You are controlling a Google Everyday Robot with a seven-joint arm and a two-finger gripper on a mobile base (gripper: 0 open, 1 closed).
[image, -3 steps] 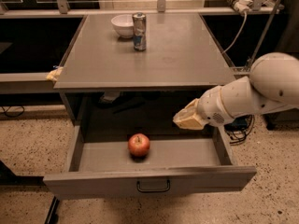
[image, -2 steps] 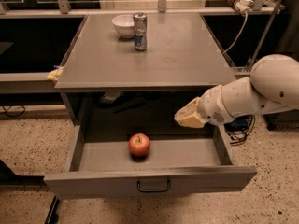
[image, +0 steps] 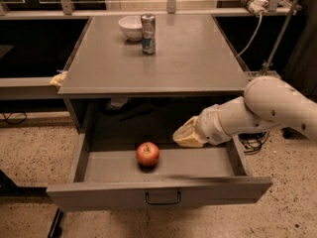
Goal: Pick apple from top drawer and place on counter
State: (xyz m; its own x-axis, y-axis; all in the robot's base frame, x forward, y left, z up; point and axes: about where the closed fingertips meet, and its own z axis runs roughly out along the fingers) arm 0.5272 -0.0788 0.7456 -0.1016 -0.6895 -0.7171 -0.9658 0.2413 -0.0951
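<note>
The red apple (image: pixel 147 153) sits on the floor of the open top drawer (image: pixel 158 195), left of centre. The drawer is pulled out below the grey counter (image: pixel 163 58). My gripper (image: pixel 184 134) reaches in from the right on the white arm. It is above the drawer's right half, a little right of and above the apple, not touching it. Its tip is a tan blunt shape pointing left toward the apple.
A white bowl (image: pixel 131 27) and a metal can (image: pixel 147 33) stand at the counter's back left. A cable (image: pixel 250 31) hangs off the right back. A dark loop handle (image: pixel 162 198) is on the drawer front. Speckled floor lies around.
The gripper has shifted slightly left and down toward the apple. The apple and the drawer have not moved.
</note>
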